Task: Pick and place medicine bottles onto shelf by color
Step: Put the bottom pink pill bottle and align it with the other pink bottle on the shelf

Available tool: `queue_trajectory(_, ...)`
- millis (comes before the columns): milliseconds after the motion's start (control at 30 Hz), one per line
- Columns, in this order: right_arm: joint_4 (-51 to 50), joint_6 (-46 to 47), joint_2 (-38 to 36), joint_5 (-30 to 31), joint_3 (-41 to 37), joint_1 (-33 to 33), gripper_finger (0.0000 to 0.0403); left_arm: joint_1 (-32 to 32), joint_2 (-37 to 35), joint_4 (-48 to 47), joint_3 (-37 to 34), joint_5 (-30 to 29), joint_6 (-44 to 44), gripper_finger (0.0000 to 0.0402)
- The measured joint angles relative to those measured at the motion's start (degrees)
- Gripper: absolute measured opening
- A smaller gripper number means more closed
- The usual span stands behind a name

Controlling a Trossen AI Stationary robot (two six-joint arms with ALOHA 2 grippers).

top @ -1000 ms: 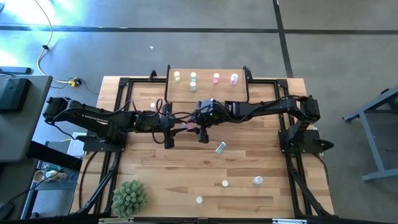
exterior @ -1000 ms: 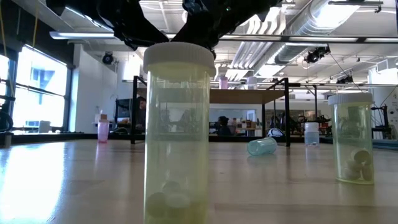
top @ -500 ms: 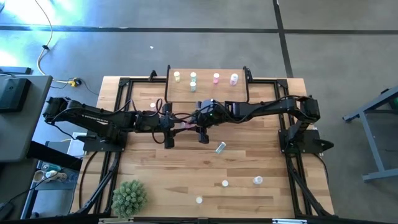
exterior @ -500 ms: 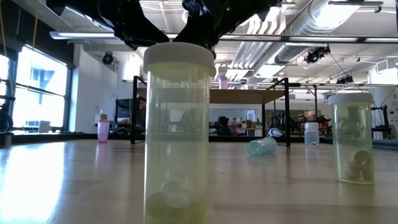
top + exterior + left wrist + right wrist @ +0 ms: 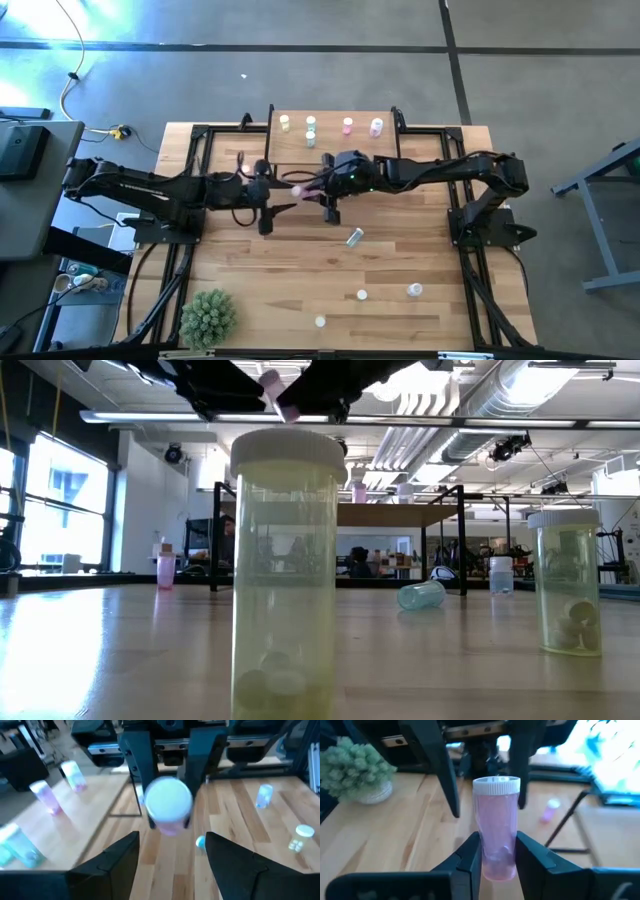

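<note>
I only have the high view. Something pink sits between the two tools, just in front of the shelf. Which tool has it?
Observer: The right tool does. Its wrist view shows a pink bottle clamped between its fingers.
Operator: And the other one?
Observer: The left tool is open, its fingers clear of the bottle, whose white cap faces it.
Operator: How high is it?
Observer: The low view shows it up in the air, higher than the near yellow bottle.
</note>
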Motion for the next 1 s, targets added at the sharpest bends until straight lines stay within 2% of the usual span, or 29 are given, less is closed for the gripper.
queue_trajectory(100, 0.47, -2.06, -2.52, 2.23, 0.00, 0.00, 0.0083, 0.05, -2.55, 0.53, 0.00, -0.17, 0.53, 0.0217)
queue_trajectory(233, 3.71, -4.94, -4.59, 2.34, 0.00, -0.02, 0.0083, 0.20, -4.04, 5.35, 0.00, -0.03, 1.50, 0.0217)
queue_trajectory(400, 7.29, -7.39, -4.60, 1.06, 0.00, -0.06, 0.0083, 1.77, -2.73, 13.80, -0.66, 4.68, 4.59, 0.0216)
queue_trajectory(567, 7.24, -5.61, -2.32, -2.10, -0.02, -0.10, 0.0083, 4.77, -0.84, 20.58, -3.89, 6.15, 4.03, 0.0216)
queue_trajectory(733, 7.53, -3.27, -1.05, -2.53, 0.00, -0.09, 0.0083, 6.93, 0.36, 29.47, -7.14, 12.81, 1.74, 0.0216)
queue_trajectory(1000, 10.22, -0.41, -0.41, -2.78, 0.00, 0.00, 0.0083, 7.52, 1.40, 30.58, -7.37, 13.10, 0.50, 0.0216)
